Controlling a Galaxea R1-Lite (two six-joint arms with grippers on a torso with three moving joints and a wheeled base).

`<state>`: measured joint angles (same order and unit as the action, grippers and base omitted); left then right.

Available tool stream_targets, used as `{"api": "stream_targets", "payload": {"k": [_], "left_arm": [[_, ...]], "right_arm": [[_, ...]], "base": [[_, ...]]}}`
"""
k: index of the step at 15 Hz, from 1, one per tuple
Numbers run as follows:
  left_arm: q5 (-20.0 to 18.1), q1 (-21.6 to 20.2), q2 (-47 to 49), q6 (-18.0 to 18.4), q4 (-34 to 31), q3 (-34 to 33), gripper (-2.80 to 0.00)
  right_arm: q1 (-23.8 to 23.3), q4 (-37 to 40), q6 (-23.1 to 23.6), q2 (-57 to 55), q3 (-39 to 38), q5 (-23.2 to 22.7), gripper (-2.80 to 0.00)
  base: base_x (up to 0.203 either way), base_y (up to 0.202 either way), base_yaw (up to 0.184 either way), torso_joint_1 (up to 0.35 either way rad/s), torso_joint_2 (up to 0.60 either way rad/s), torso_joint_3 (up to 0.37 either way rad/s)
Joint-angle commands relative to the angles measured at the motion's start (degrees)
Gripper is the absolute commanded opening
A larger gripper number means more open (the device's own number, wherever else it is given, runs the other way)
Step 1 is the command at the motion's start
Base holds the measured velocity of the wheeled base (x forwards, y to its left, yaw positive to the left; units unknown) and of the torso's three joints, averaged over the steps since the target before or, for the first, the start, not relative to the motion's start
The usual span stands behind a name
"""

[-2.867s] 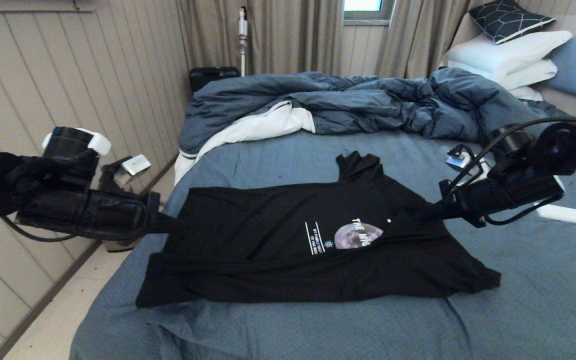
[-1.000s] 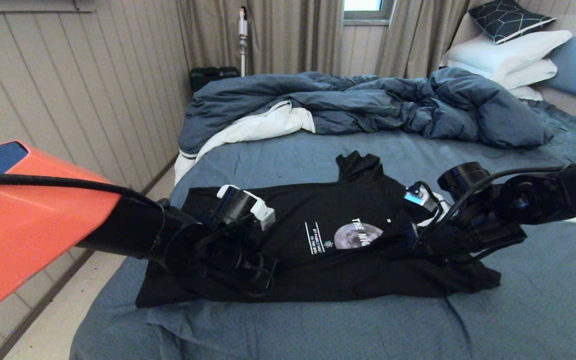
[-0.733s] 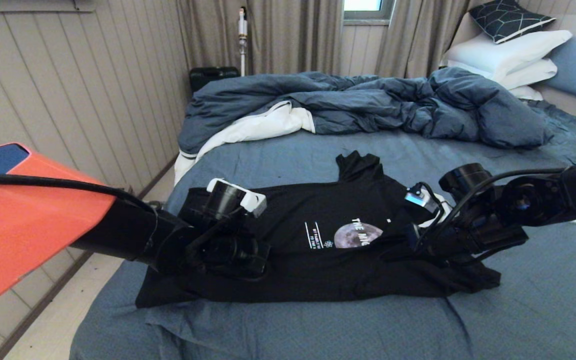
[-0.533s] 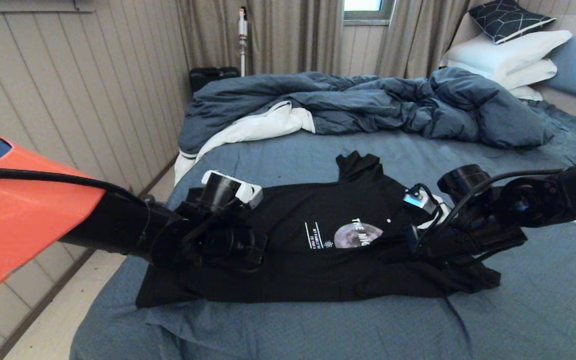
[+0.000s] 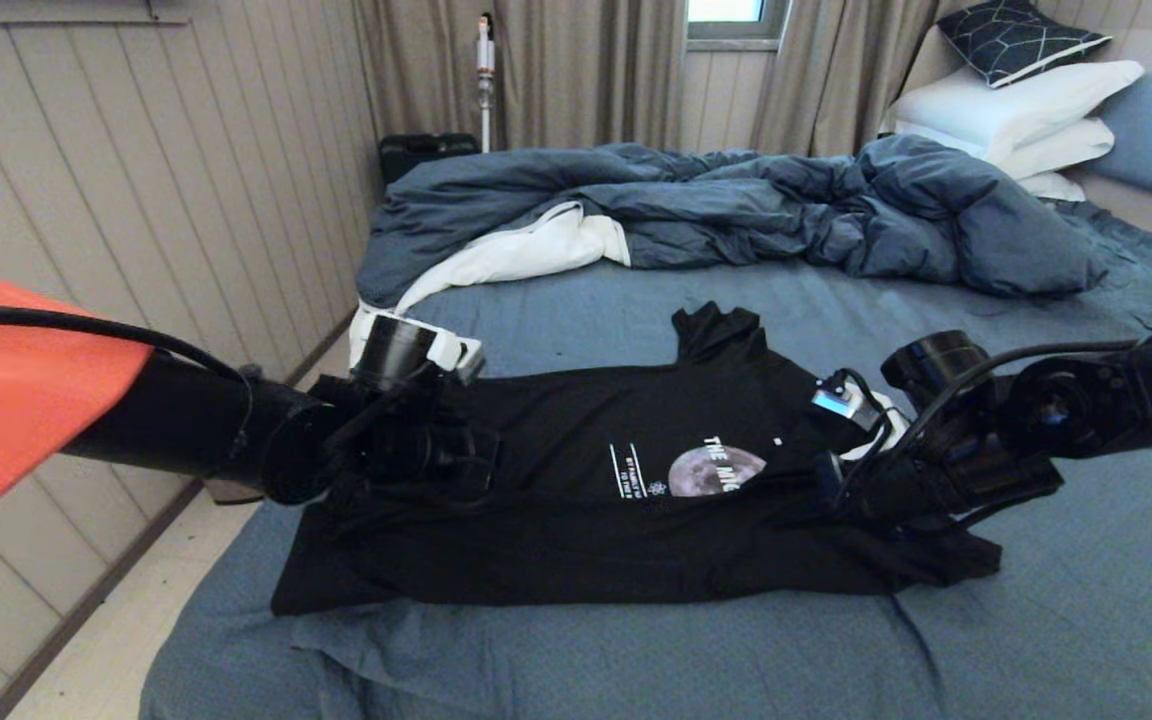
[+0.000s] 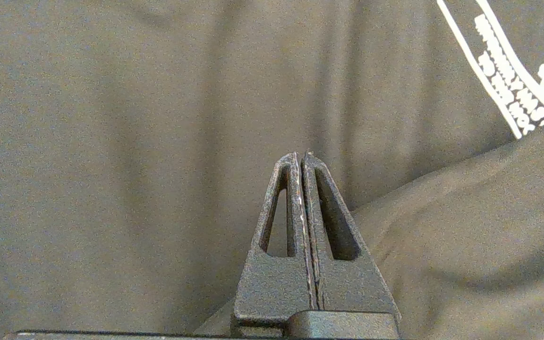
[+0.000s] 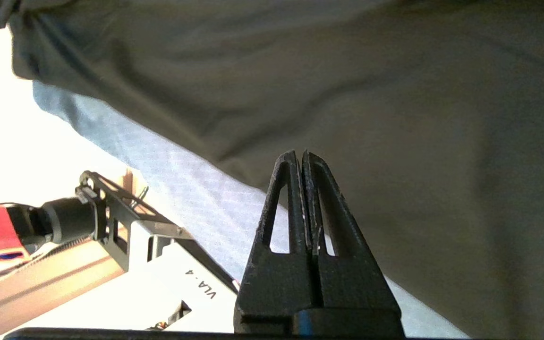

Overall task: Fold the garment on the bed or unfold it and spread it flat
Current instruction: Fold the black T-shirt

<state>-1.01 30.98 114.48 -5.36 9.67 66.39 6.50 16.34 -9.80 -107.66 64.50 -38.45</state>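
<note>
blue-grey bed (image 5: 556, 660) carries a black shirt (image 5: 576, 540) spread across it. left gripper (image 6: 302, 158) is moving and right gripper (image 7: 300, 158) is still over the shirt, either side of its moon print (image 5: 716, 470), fingers pressed together, holding nothing.

Left hand (image 6: 302, 156) closed, empty; right hand (image 7: 300, 155) closed, empty.
</note>
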Motion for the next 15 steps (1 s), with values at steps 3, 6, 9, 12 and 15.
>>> {"api": "stream_targets", "payload": {"k": [3,6,9,12,15], "left_arm": [[-0.5,3.2,-7.0,0.2,-2.9,-3.5,-2.80],[-0.4,5.5,-6.4,5.0,-2.0,-7.5,-2.80],[-0.1,6.1,-3.5,8.5,1.4,-9.6,-2.80],[0.9,5.7,0.2,10.1,4.3,-10.0,-2.80],[2.3,2.3,1.9,12.9,6.9,-9.5,-2.80]], "right_arm": [[0.0,-0.9,0.0,0.3,-1.4,-0.2,-2.80],[0.1,-2.5,0.0,0.6,-2.9,-0.4,-2.80],[0.1,-4.7,-0.1,0.3,-4.1,-0.8,-2.80],[0.1,-4.8,0.0,0.3,-4.2,-0.8,-2.80],[0.1,-4.8,-0.1,0.2,-4.3,-0.8,-2.80]], "base": [[0.000,0.000,0.000,0.000,0.00,0.000],[0.000,0.000,0.000,0.000,0.00,0.000],[0.000,0.000,0.000,0.000,0.00,0.000],[0.000,0.000,0.000,0.000,0.00,0.000],[0.000,0.000,0.000,0.000,0.00,0.000]]}}
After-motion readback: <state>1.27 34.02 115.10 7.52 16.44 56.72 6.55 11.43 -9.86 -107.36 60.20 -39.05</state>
